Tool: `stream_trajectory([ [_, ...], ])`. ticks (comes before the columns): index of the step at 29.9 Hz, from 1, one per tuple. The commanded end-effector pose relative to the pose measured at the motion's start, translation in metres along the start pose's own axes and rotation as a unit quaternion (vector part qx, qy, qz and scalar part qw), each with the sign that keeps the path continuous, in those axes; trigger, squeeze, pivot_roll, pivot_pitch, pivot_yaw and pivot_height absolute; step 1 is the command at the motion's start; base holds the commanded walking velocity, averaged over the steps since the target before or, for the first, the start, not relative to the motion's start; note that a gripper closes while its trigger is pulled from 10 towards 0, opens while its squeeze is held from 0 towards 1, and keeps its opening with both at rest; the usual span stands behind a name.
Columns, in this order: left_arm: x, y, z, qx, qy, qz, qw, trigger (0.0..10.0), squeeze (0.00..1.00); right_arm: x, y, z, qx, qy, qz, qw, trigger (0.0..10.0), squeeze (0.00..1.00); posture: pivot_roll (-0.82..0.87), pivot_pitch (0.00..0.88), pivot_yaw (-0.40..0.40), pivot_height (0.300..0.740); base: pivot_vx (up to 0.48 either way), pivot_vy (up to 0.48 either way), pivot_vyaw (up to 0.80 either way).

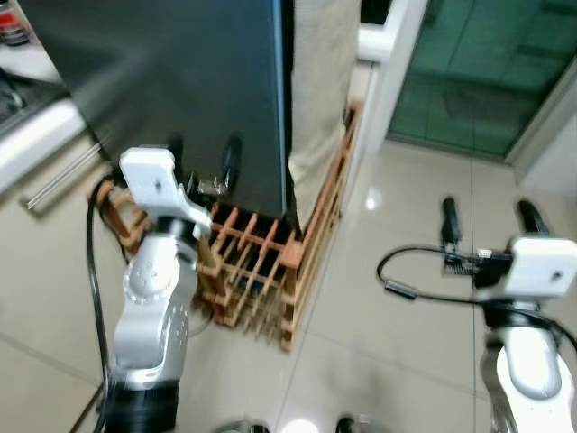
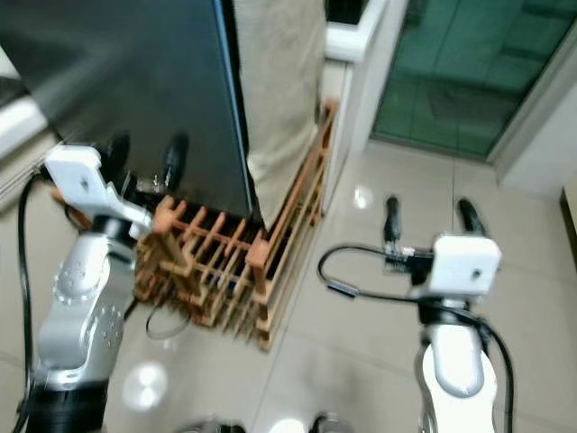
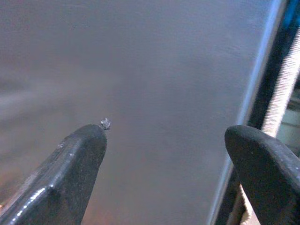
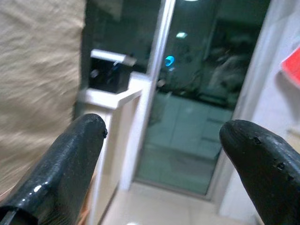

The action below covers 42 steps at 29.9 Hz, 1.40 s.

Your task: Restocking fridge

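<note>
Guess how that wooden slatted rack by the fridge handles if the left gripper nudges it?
The wooden rack is open lattice, so probably light for its size and stiff. It sits on glossy floor tile, so it would likely slide rather than tip. The thin slats might crack under a hard push from the left gripper.

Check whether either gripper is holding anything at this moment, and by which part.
Nothing is held. The left gripper is open in front of the dark grey fridge door, above the wooden slatted rack. The right gripper is open over the glossy tiled floor.
</note>
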<state>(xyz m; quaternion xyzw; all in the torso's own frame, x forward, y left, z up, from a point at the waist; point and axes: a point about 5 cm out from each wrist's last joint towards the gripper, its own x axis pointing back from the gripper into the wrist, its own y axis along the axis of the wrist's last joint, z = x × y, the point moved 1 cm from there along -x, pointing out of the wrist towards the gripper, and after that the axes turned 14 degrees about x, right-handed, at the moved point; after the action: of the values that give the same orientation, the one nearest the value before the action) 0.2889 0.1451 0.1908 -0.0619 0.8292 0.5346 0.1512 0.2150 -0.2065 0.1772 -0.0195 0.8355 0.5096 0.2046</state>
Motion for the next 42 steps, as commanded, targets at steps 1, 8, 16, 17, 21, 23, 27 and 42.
stream_trajectory([
  [1,-0.008,0.016,-0.012,0.006,-0.008,-0.051,0.999,10.0,0.00,-0.004,0.008,-0.003,-0.001,-0.015,-0.023,1.000,10.0,0.00,-0.14,0.000,0.015,0.740,0.000,0.000,0.00],
  [8,-0.019,0.024,-0.037,-0.002,-0.058,-0.073,0.996,10.0,0.00,-0.028,0.009,0.007,-0.060,-0.005,-0.036,0.998,10.0,0.00,-0.15,0.000,0.021,0.740,0.000,0.000,0.00],
  [16,-0.021,0.023,-0.046,0.008,-0.087,-0.071,0.994,10.0,0.00,-0.038,0.017,0.012,-0.029,0.003,-0.064,0.998,10.0,0.00,-0.15,0.000,0.026,0.740,0.000,0.000,0.00],
  [17,-0.022,0.025,-0.046,0.010,-0.085,-0.074,0.994,10.0,0.00,-0.040,0.021,0.011,-0.024,0.002,-0.076,0.997,10.0,0.00,-0.15,0.000,0.026,0.740,0.307,0.240,0.00],
  [21,-0.028,0.032,-0.047,0.002,-0.080,-0.090,0.993,10.0,0.00,-0.050,0.034,0.009,-0.010,0.004,-0.110,0.994,10.0,0.00,-0.15,0.000,0.023,0.740,0.337,0.291,0.00],
  [23,-0.030,0.035,-0.048,0.001,-0.078,-0.098,0.992,10.0,0.00,-0.053,0.035,0.009,-0.010,0.004,-0.112,0.994,10.0,0.00,-0.15,0.000,0.022,0.740,0.352,0.326,0.00],
  [27,-0.032,0.037,-0.048,0.002,-0.074,-0.102,0.992,10.0,0.00,-0.057,0.035,0.009,-0.008,0.005,-0.114,0.993,10.0,0.00,-0.15,0.000,0.022,0.740,0.360,0.315,0.00],
  [42,-0.031,0.036,-0.047,-0.013,-0.072,-0.099,0.992,10.0,0.00,-0.059,0.030,0.022,-0.018,0.037,-0.104,0.994,10.0,0.00,-0.14,0.000,0.016,0.740,0.147,0.105,0.00],
])
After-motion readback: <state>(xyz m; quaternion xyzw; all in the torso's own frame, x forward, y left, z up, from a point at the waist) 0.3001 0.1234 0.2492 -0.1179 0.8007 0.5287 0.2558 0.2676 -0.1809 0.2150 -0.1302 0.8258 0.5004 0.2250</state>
